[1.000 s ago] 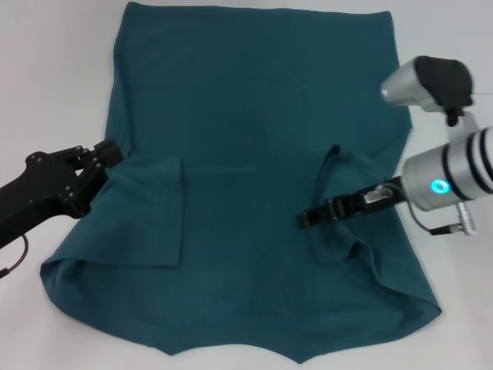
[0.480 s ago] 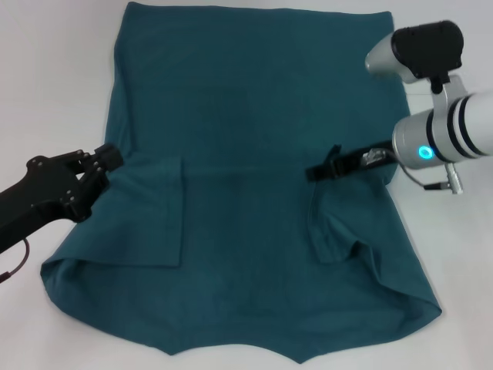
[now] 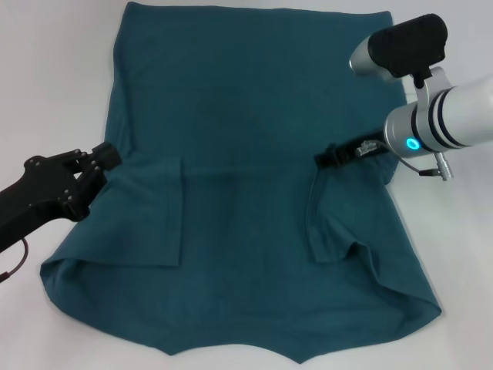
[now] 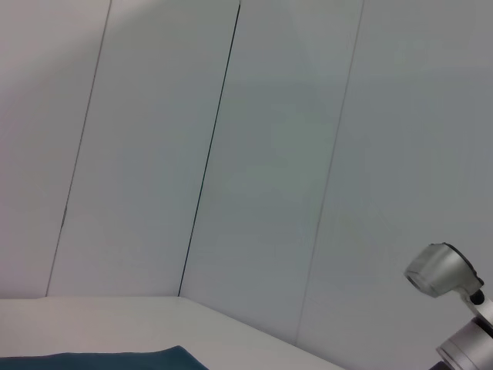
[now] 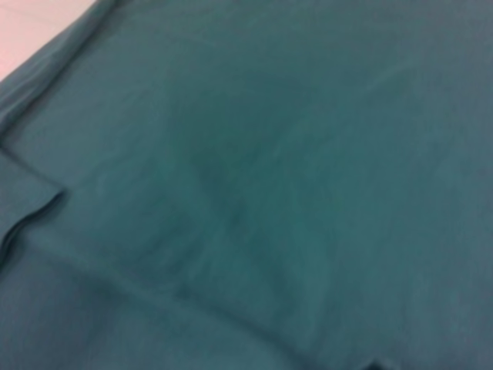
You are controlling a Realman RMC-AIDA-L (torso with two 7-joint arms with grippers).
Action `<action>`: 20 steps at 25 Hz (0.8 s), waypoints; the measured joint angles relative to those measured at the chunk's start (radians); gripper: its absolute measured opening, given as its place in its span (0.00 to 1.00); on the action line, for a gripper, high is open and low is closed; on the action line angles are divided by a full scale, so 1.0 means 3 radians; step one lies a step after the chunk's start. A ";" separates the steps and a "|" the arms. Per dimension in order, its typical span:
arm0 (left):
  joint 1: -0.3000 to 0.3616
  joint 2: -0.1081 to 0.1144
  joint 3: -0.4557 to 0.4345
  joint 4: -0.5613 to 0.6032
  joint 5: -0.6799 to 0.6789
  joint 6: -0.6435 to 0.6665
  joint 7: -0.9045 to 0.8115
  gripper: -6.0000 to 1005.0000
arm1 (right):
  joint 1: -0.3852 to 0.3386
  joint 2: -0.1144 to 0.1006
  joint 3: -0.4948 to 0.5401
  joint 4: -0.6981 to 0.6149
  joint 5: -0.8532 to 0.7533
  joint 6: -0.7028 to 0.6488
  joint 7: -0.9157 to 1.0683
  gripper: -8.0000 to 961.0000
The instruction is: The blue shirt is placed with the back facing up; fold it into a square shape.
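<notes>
The blue shirt point(image 3: 246, 193) lies spread flat on the white desk point(image 3: 54, 69), plain side up, filling most of the middle of the head view. Both sleeves are folded inward onto the body: the left one lies as a flat panel point(image 3: 146, 212), the right one as a narrower, slightly rumpled flap point(image 3: 339, 208). The near edge of the cloth is uneven, with a shallow notch in the middle and a loose corner on each side.

The right tool point(image 3: 333, 157) hangs over the top of the folded right sleeve, its dark tip pointing toward the shirt's centre; whether it is released or clenched cannot be told, and no cloth is visibly lifted with it. The right wrist view shows only teal fabric point(image 5: 254, 193) with soft creases and a sliver of desk in one corner.

The left tool point(image 3: 106, 158) sits at the shirt's left edge, just beside the folded sleeve; it is nearly closed. The left wrist view looks out at a pale panelled wall point(image 4: 231, 154), with a strip of shirt hem low in the frame
</notes>
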 joint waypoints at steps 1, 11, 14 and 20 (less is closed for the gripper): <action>-0.0003 -0.0001 0.0000 -0.0003 -0.0001 -0.0006 0.0003 0.06 | 0.0019 0.0002 -0.0002 0.0036 -0.0010 0.0053 0.0014 0.64; -0.0019 0.0003 -0.0001 -0.0009 -0.0002 0.0006 0.0017 0.06 | 0.0142 0.0014 -0.0028 0.0310 -0.0020 0.0326 0.0037 0.64; -0.0023 0.0003 -0.0001 -0.0009 -0.0017 0.0015 0.0022 0.06 | 0.0142 0.0011 -0.0029 0.0337 -0.0020 0.0331 0.0032 0.63; -0.0022 0.0000 -0.0001 -0.0009 -0.0037 0.0017 0.0029 0.06 | 0.0121 0.0009 -0.0030 0.0379 -0.0020 0.0375 0.0034 0.45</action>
